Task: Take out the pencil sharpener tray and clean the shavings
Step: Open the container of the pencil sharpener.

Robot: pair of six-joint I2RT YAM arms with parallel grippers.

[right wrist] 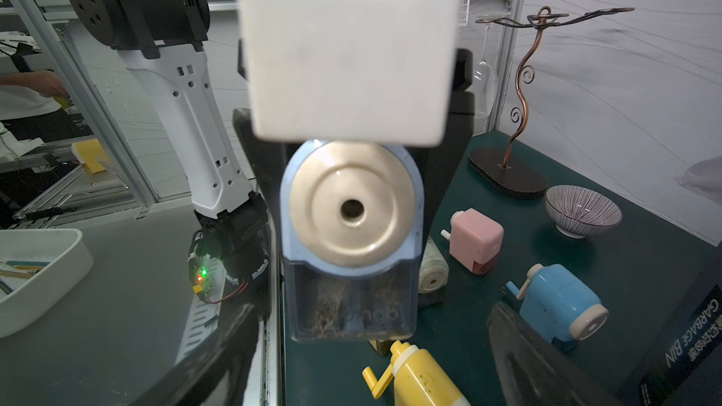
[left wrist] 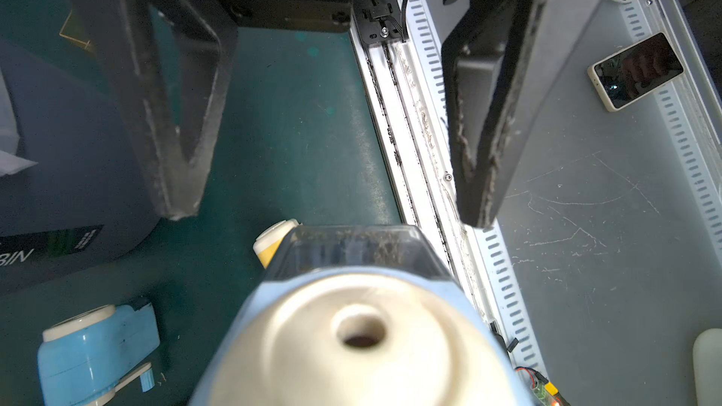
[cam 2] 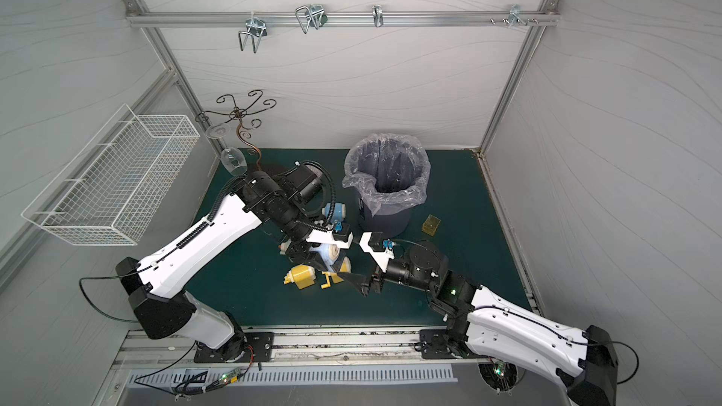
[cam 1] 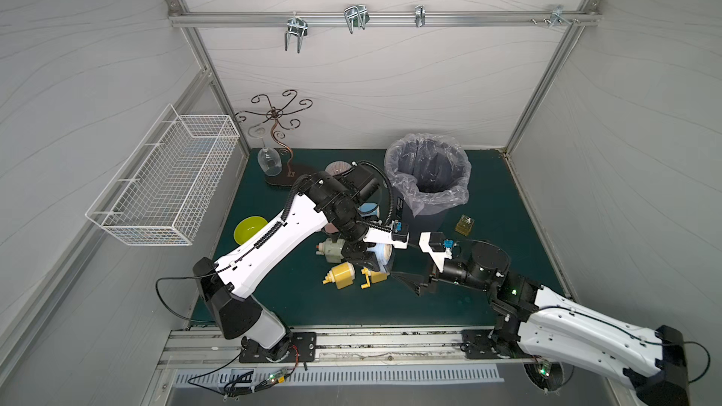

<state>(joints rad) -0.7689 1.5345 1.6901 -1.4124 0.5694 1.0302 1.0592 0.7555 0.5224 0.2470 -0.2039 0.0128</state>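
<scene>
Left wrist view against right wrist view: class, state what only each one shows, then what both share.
Only the left wrist view: a phone lying on the grey bench, and a corner of an amber box. Only the right wrist view: the pink sharpener, striped bowl and glass stand. Both: the blue sharpener gripped by the left gripper, its clear tray with shavings inside, the right gripper open before it, a second blue sharpener on the mat, and the garbage bin.

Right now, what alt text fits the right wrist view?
A blue pencil sharpener, held up by the left claw, faces the camera, brown shavings in its clear tray. The right claw's open fingers loom at the bottom corners; other sharpeners lie on the green mat.
</scene>
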